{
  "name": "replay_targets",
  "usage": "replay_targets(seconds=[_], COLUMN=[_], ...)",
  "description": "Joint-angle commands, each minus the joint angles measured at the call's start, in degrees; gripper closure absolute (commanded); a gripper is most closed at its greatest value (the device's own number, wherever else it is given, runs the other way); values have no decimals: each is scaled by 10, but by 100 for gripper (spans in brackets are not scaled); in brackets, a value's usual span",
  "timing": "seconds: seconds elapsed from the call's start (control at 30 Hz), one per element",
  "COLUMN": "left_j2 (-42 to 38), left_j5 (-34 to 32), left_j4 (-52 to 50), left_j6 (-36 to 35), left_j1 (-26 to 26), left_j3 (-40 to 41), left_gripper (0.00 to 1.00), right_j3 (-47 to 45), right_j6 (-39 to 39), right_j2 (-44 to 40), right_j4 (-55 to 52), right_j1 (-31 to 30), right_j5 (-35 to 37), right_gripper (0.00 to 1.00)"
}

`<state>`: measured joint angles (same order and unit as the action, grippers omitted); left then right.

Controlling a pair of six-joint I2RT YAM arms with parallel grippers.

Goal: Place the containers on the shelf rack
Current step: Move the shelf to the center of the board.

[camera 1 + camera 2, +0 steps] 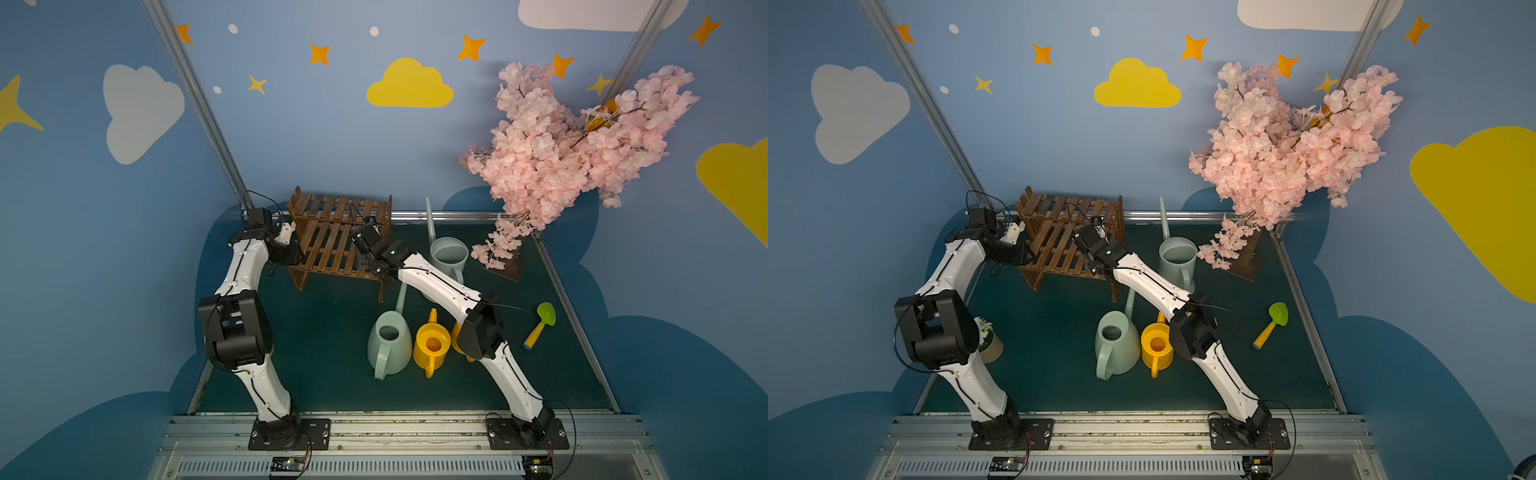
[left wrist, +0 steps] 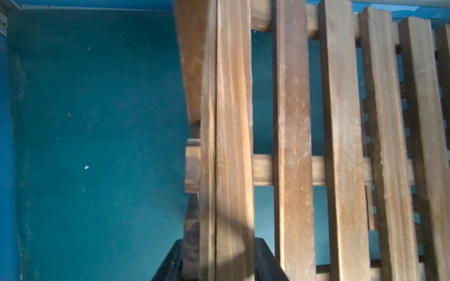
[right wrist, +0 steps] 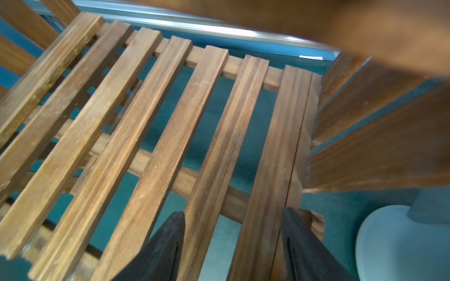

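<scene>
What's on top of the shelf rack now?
Nothing is placed on the shelf rack. The left gripper clamps an end slat; the right gripper straddles two slats opposite. The right wrist covers part of the lower tier.

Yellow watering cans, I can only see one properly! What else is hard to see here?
- Second yellow can: in a top view, mostly behind the right arm's elbow.
- Small potted plant: in a top view, half hidden by the left arm.
- Right gripper: right wrist view, fingers straddle shelf rack slats; whether it grips is unclear.
- Grey-blue can: right wrist view, blurred, cut by the edge.
</scene>
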<state>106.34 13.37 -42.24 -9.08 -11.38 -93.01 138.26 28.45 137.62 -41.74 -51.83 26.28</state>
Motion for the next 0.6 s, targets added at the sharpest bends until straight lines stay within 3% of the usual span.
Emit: replay_targets(seconds=[0.0,0.27,0.57], left_j2=[-12,-22,-7], left_j5=[33,29,19], left_j4=[-47,-38,-29], left_j6=[88,167,194], left_j1=[21,53,94], left_j3=[26,40,21], left_gripper=[84,84,84], right_j3=[-6,-5,-5], right_j6=[-4,-20,-31], right_j2=[-32,-52,-93], right_j4=[-20,-23,-38], right_j1=[4,4,-12], right_j5=[-3,-9,-11], right_gripper=[36,34,28])
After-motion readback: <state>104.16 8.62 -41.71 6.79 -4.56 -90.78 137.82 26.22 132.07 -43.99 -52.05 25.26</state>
